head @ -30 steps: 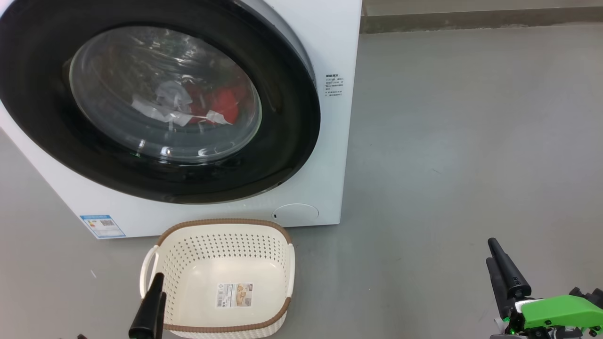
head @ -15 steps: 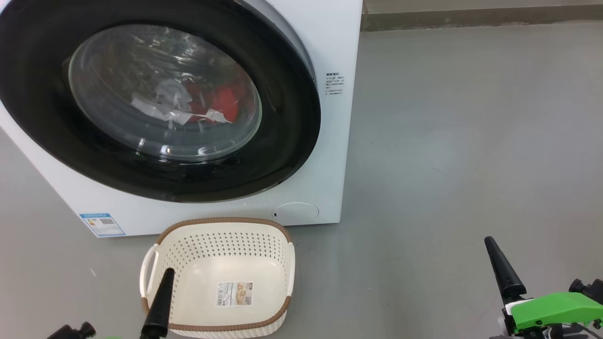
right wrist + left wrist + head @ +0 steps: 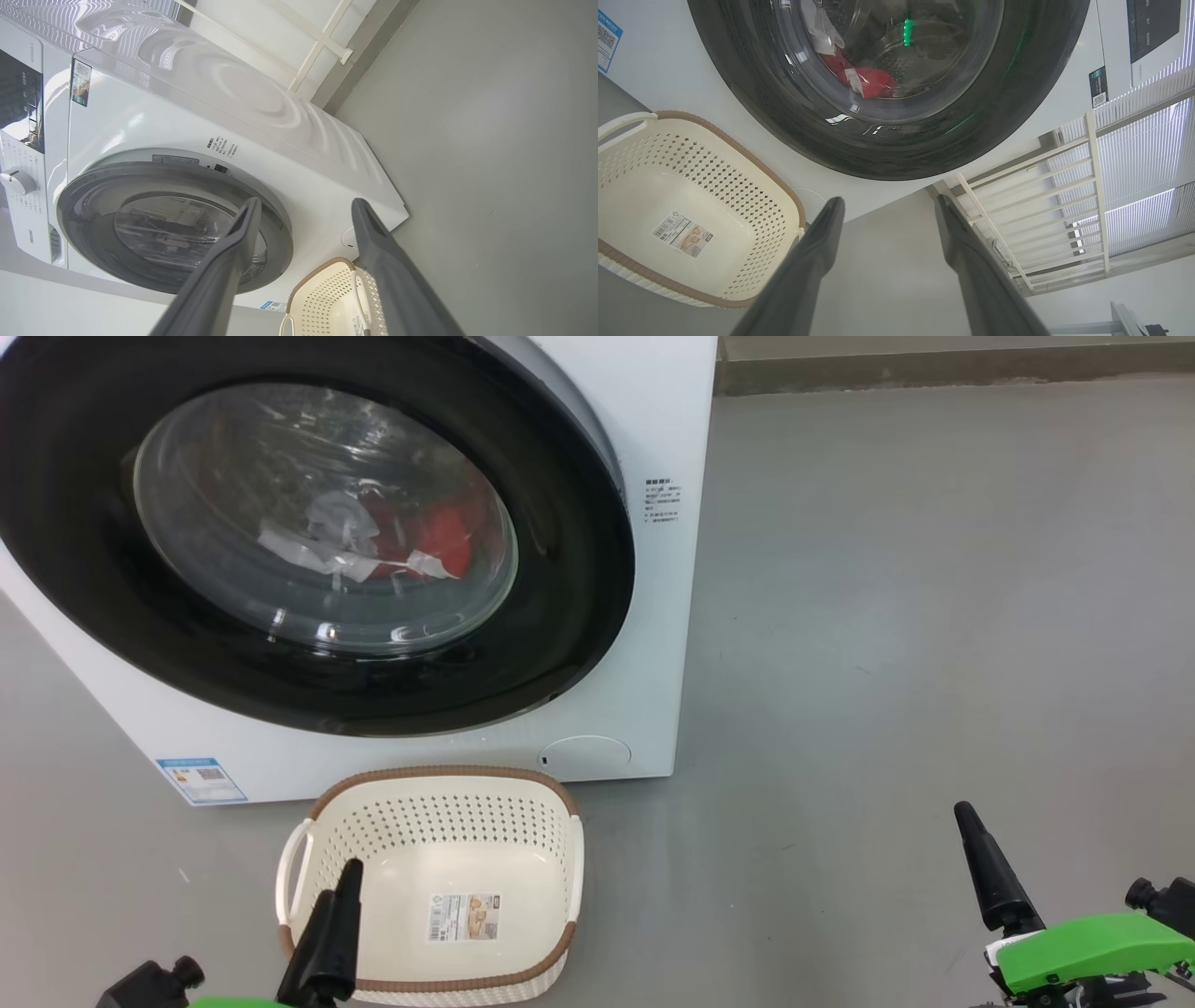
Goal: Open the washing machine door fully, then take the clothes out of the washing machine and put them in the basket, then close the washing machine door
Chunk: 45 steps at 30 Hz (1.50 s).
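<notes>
**Washer (image 3: 658,644) on the grey floor (image 3: 887,616), front aspect.** The door (image 3: 579,635), a wide glossy black ring around a bulging glass porthole, lies shut against the white front panel. Through the glass the clothes (image 3: 439,537) are seen inside the drum as a red heap with white pieces, resting low and near the middle.

A small blue label (image 3: 201,781) marks the lower left corner of the front panel. A round flap (image 3: 585,753) sits near its lower right corner, just under the door's rim.

The basket (image 3: 439,773), cream and perforated with a brown rim, stands upright on the floor. It is just in front of the washer's bottom edge, below the door and left of the flap. A paper label (image 3: 464,917) shows on its bottom.

The left gripper (image 3: 889,200) hangs by the basket's near left corner, apart from its rim. Its two dark fingers are spread wide and pinch nothing, and they point toward the door's lower rim.

The right gripper (image 3: 307,201) hangs over the floor well to the right of washer and basket. Its fingers are likewise spread wide with nothing between them. From its wrist, they frame the washer's lower front panel and both basket handles.

A dark control panel (image 3: 18,116) and a white knob (image 3: 16,181) occupy the washer's upper front.
</notes>
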### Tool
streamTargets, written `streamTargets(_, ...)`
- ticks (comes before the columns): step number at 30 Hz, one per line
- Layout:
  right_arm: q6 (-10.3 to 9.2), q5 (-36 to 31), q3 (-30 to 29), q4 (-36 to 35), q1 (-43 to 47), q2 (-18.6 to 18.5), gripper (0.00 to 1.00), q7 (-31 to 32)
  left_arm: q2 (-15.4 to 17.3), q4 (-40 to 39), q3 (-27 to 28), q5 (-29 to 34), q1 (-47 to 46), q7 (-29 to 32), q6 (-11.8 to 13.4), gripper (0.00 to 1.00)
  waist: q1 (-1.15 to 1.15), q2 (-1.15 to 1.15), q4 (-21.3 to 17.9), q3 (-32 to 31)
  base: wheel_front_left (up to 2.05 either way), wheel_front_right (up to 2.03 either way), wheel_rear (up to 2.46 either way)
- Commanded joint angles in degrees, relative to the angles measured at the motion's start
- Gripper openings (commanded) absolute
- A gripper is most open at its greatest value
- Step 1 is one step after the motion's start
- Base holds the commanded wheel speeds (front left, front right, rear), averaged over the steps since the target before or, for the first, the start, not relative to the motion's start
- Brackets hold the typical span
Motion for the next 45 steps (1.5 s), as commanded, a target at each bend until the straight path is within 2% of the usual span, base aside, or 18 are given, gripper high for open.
streamTargets(1, 0.01, -2.19, 0.82, -1.84, -0.6, -1.29, 1.0, -0.73, 0.85, -2.1, 0.35, 2.05, -0.5, -0.75, 0.45, 1.0, 0.0, 0.0, -0.03, 0.01, 0.0, 0.0, 0.0)
streamTargets(45, 0.02, -25.28, 3.75, -4.57, 1.85, -3.92, 1.0, -7.97, 1.12, -6.36, -2.6, 32.13, 0.88, -7.98, 2.5, 1.0, -0.01, 0.0, -0.28, -0.18, 0.0, 0.0, 0.0)
